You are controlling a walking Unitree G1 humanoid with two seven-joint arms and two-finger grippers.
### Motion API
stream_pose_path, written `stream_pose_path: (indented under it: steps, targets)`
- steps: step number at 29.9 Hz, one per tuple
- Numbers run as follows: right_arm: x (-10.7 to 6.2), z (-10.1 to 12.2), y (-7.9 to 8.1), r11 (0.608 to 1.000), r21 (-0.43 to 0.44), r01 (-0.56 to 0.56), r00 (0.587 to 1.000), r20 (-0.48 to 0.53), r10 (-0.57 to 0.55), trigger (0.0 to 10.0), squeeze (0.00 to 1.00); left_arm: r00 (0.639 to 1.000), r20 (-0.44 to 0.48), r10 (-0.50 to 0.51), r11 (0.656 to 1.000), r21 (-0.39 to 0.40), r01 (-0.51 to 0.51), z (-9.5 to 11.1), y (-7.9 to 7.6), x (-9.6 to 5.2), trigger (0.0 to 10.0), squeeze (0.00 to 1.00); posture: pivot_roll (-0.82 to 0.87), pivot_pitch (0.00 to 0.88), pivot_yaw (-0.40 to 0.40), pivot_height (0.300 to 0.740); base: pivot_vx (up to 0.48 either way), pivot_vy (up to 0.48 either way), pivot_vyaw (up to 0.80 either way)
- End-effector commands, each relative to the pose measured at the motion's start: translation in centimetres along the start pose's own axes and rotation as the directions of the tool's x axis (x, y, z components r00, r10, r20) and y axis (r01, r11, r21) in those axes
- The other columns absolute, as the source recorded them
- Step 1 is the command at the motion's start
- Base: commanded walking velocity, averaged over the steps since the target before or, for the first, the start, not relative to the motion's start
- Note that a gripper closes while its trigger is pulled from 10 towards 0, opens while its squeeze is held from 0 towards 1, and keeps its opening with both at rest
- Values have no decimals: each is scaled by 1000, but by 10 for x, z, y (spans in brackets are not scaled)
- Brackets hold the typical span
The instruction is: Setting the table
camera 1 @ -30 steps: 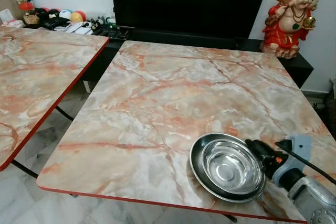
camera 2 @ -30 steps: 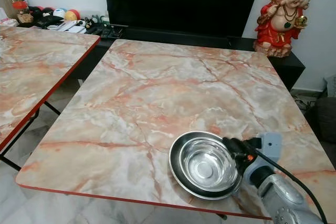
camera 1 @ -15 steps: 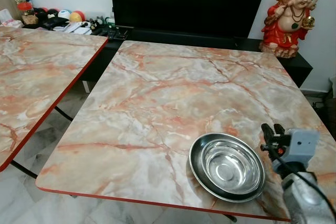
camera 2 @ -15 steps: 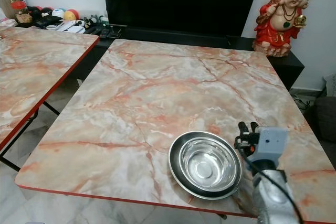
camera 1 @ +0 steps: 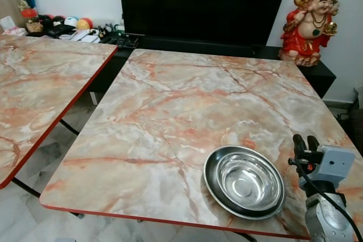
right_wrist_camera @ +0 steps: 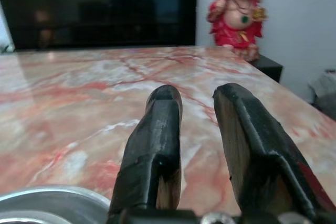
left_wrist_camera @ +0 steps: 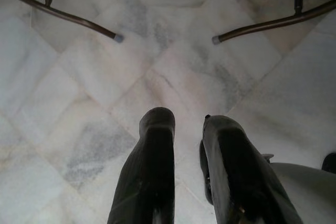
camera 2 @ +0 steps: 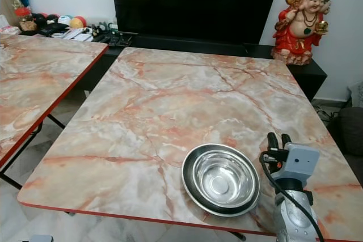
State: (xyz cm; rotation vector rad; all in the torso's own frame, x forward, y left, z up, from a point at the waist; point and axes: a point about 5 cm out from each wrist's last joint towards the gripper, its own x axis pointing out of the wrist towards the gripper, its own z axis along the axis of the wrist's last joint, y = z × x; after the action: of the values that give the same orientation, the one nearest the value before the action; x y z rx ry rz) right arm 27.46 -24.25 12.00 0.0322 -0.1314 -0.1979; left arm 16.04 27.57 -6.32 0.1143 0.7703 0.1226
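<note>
We log a steel bowl (camera 1: 245, 180) nested inside a wider steel dish (camera 1: 215, 188); the pair sits on the marble-patterned desk (camera 1: 170, 117), near its front edge and toward the right side. The bowl holds nothing; we see only its reflective bottom. The dish rim also appears at the edge of the right wrist view (right_wrist_camera: 47, 198).

The right claw (camera 1: 303, 144) stands just beside the dish on its right, apart from it, fingers pointing away toward the far end of the desk. Its two fingers are parted with a gap between them and hold nothing.

The left claw (left_wrist_camera: 186, 129) hangs over the pale tiled floor (left_wrist_camera: 94, 77), near two metal desk legs (left_wrist_camera: 262, 24); its fingers are slightly apart and hold nothing.

A second desk (camera 1: 39, 83) stands to the left. A red figurine (camera 1: 309, 26) sits on a dark cabinet (camera 1: 317, 72) behind, beside a black screen (camera 1: 204, 4).
</note>
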Motion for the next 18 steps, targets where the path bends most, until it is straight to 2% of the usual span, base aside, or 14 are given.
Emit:
stream_pose_path:
  steps: [1,5,10,15,18]
  targets:
    - [-3,-4,-4,999,23,33,999,-3,-33,10000,0,1000,-5,-9,1000,15,9,0,0,0,10000,0,35,0,-16,740,0,0,0]
    - [-3,-4,-5,997,43,61,998,5,-61,10000,0,1000,-2,-10,1000,12,10,2,0,1,10000,0,33,0,-13,740,0,0,0]
    - [2,-1,-3,1000,-3,13,1000,13,-13,10000,0,1000,4,-8,1000,9,8,4,0,2,10000,0,33,0,-14,740,0,0,0]
    - [3,-1,-9,999,10,33,999,15,-33,10000,0,1000,4,9,1000,-24,-9,4,3,1,10000,0,42,1,-15,740,0,0,0]
    - [4,-2,-4,1000,10,17,1000,13,-17,10000,0,1000,2,13,1000,-28,-13,2,4,1,10000,0,52,5,-13,740,0,395,0]
